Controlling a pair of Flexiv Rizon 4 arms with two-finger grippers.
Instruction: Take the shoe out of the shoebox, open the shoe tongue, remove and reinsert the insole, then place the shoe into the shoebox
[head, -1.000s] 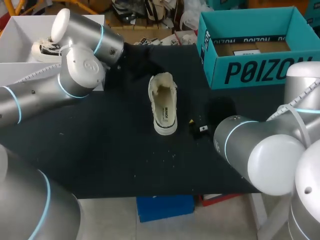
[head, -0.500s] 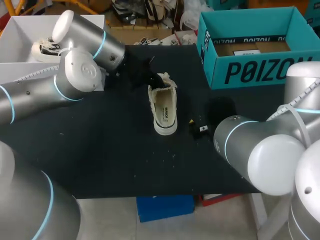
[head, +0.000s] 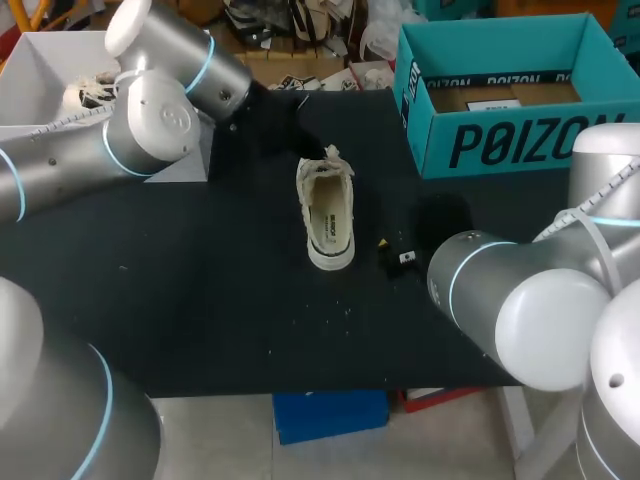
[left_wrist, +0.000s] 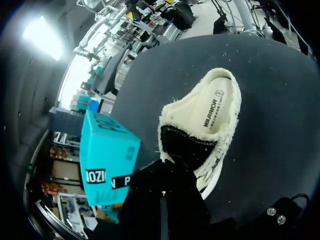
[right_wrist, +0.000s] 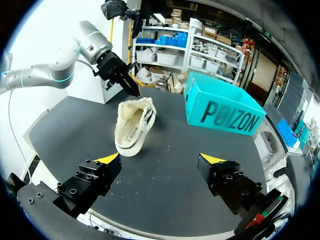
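Black table (head: 200, 320), matte, flecked with pale specks.

Nearest, coming in at 4 o'clock: right arm (head: 520, 300). Right gripper (right_wrist: 160, 160) low over the table at about 4 o'clock from the shoe, released and spread wide, grasping nothing, well apart from the shoe.

At the middle of the table: cream low-top shoe (head: 328, 215), sole down, pale heel end pointing to 6 o'clock, frayed far end to 12, printed insole in plain sight inside. A black patch at that far end, seen in the left wrist view.

Just past it, at 11 o'clock from the shoe: left gripper (right_wrist: 131, 86), tip down right at the frayed far end. Clenched. Left arm (head: 150, 110) coming in from 10 o'clock.

Farthest, at 1 o'clock from the shoe: teal shoebox (head: 500, 145), upright, open at the top, brown inside, well apart from the shoe.

Counted: two shoes, two shoeboxes, two arms, two grippers.
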